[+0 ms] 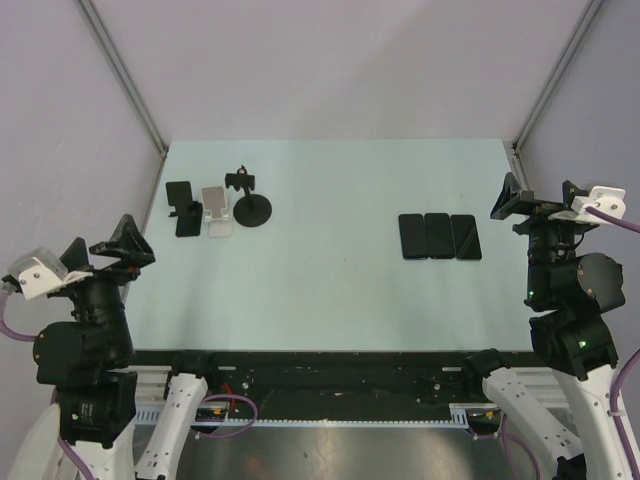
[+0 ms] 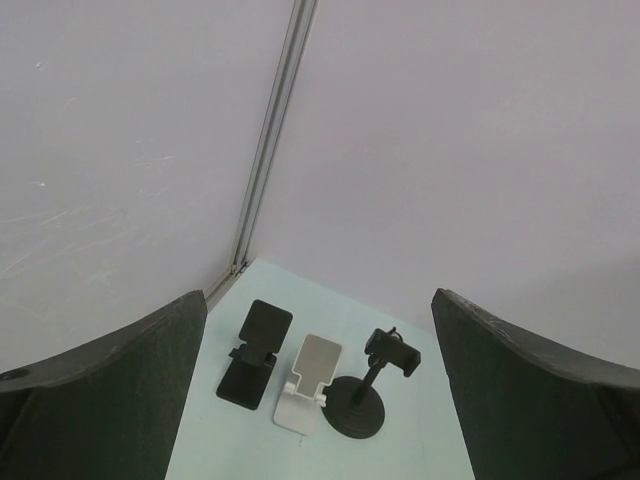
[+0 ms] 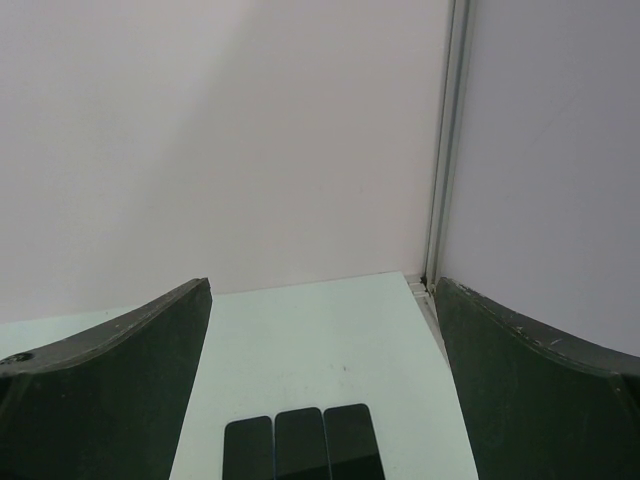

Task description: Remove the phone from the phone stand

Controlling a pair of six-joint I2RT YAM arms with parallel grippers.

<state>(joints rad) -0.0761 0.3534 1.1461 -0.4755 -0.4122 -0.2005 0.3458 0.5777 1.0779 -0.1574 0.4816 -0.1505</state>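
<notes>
Three phone stands sit at the table's far left: a black folding stand (image 1: 183,208), a white folding stand (image 1: 216,212) and a black clamp stand on a round base (image 1: 250,200). None holds a phone. They also show in the left wrist view: black stand (image 2: 255,352), white stand (image 2: 308,385), clamp stand (image 2: 365,395). Three dark phones (image 1: 438,236) lie flat side by side at the right, also seen in the right wrist view (image 3: 300,445). My left gripper (image 1: 118,248) (image 2: 318,300) is open, raised near the left edge. My right gripper (image 1: 540,205) (image 3: 322,285) is open, raised near the right edge.
Grey enclosure walls with metal corner posts (image 1: 125,75) close in the table (image 1: 330,200) on the left, back and right. A black rail (image 1: 330,365) runs along the near edge between the arm bases.
</notes>
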